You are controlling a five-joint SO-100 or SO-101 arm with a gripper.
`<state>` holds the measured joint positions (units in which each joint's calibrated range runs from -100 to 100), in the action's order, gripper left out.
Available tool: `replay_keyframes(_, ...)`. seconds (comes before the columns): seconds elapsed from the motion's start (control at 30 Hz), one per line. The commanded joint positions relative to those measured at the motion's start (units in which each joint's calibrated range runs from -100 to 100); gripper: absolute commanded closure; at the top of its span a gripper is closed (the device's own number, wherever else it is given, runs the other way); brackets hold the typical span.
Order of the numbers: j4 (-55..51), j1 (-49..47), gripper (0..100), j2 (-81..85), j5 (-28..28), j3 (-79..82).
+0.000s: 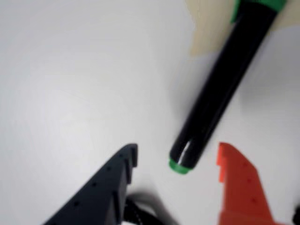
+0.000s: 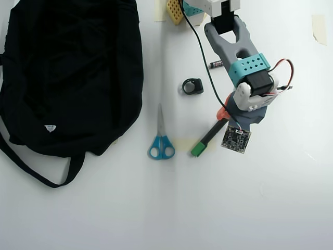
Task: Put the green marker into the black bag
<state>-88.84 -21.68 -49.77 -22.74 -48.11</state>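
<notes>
White table — end effector [image 1: 178, 159] open astride green marker [image 1: 220, 89]; cap seemingly cropped.

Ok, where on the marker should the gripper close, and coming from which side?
Grip the marker on its black barrel, near the small green tip. It lies flat on the table, so come straight down from above, one finger each side of the round barrel. The gripper is open and already roughly brackets that end in the wrist view.
</notes>
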Motion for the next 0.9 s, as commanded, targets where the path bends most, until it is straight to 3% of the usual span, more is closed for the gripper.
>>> replay_keyframes(0.0,-0.6,1.3,78,0.8,-0.2,-0.4)
replay_keyframes(0.33,-0.7,2.8,76,0.8,-2.3,-0.3)
replay_keyframes(0.87,-0.2,2.3,76,-0.9,-0.4,-1.0)
